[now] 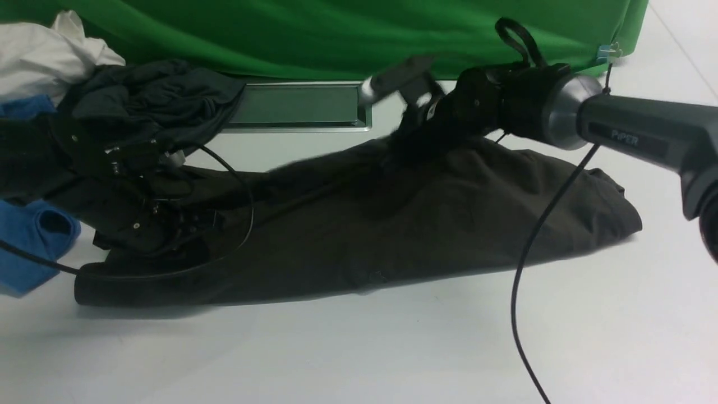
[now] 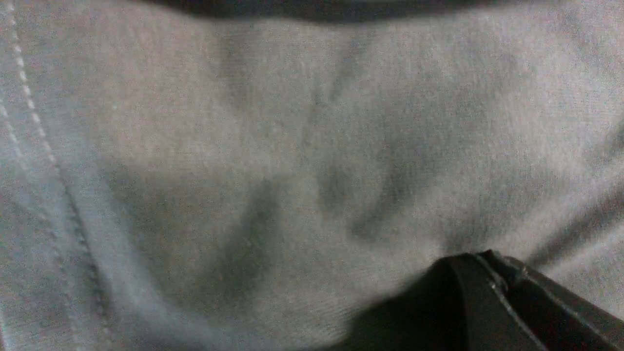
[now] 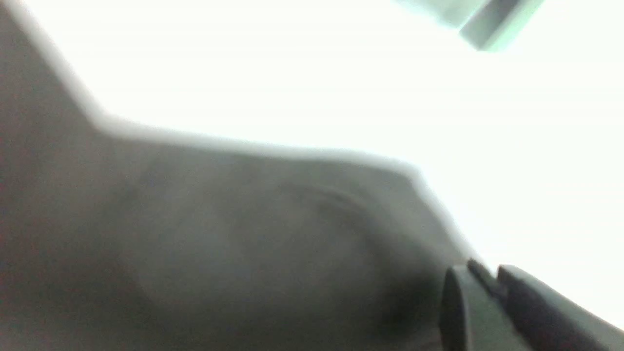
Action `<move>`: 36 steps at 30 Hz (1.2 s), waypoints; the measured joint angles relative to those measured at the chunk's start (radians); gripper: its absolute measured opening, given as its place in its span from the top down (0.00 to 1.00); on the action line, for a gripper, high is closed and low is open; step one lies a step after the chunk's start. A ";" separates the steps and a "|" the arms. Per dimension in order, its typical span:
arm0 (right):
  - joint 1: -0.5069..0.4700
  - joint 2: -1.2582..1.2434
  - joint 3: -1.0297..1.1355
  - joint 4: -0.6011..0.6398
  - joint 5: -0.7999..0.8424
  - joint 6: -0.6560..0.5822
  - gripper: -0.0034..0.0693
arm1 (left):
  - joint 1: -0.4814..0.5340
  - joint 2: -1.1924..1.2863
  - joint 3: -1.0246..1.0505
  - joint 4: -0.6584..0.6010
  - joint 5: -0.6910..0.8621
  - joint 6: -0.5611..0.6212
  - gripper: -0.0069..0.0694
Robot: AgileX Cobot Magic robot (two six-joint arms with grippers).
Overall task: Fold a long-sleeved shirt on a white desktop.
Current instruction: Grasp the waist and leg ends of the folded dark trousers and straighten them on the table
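The long-sleeved shirt [image 1: 392,224], very dark brown-black, lies stretched across the white desktop [image 1: 392,348] from front left to right. My left gripper [image 1: 179,221] is low over the shirt's left end. In the left wrist view it [image 2: 480,256] is shut, tips pressed into the cloth [image 2: 292,146], with wrinkles running toward them. My right gripper [image 1: 401,132] is blurred at the shirt's far edge, where the fabric rises to it. In the right wrist view its fingers [image 3: 485,273] stand nearly together with a dark sliver between them, over shirt [image 3: 243,243] and desktop [image 3: 341,73].
A dark grey-teal garment [image 1: 157,95], a white one [image 1: 45,56] and a blue one [image 1: 28,241] are piled at the left. A grey metal hatch [image 1: 297,106] lies before the green backdrop [image 1: 336,33]. A black cable [image 1: 527,264] hangs from the right arm.
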 joint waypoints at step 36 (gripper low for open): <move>0.004 -0.294 0.428 0.361 0.276 -0.225 0.73 | 0.080 0.138 -0.430 0.447 0.325 -0.436 0.03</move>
